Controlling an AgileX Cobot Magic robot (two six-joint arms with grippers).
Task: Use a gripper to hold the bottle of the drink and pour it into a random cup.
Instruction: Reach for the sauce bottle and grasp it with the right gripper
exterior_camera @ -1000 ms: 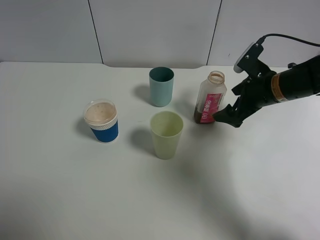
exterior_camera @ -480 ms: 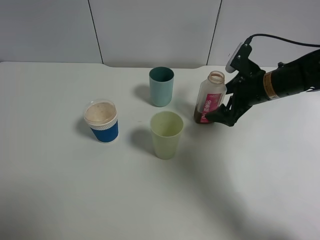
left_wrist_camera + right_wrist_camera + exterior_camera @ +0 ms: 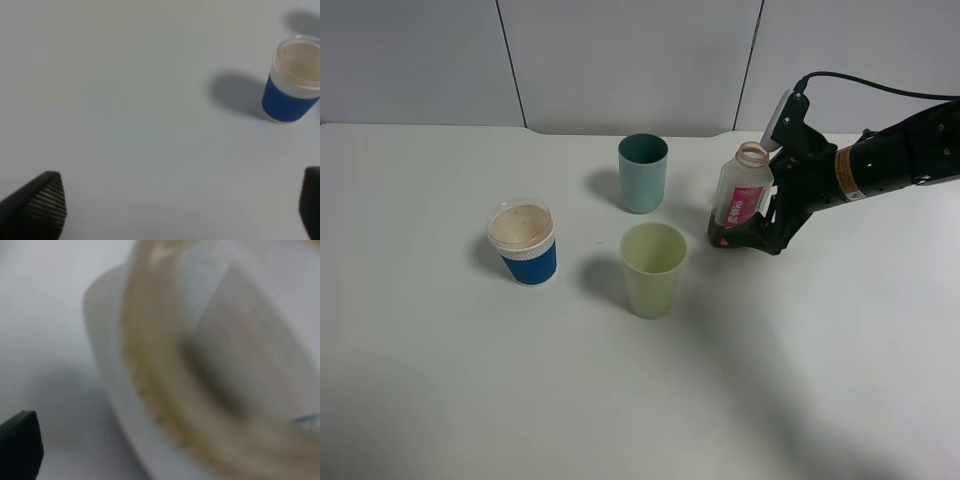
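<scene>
The clear bottle [image 3: 740, 195] with a pink-red label stands upright and capless at the back right, with a little brown drink [image 3: 719, 236] at its bottom. My right gripper [image 3: 754, 230] is open, low at the bottle's right side, with the jaws around its lower body. In the right wrist view the bottle [image 3: 210, 365] fills the frame, blurred, and only one fingertip [image 3: 20, 445] shows. The pale yellow-green cup [image 3: 653, 268] stands empty to the front left of the bottle. My left gripper [image 3: 175, 205] is open and empty over bare table.
A teal tumbler [image 3: 643, 172] stands behind the yellow-green cup. A blue paper cup [image 3: 524, 243] with a white rim stands at the left and also shows in the left wrist view [image 3: 292, 82]. The white table [image 3: 470, 380] ends at a grey wall behind.
My right gripper has moved left and down, from beside the bottle to around its lower body. The bottle and the cups have not moved.
</scene>
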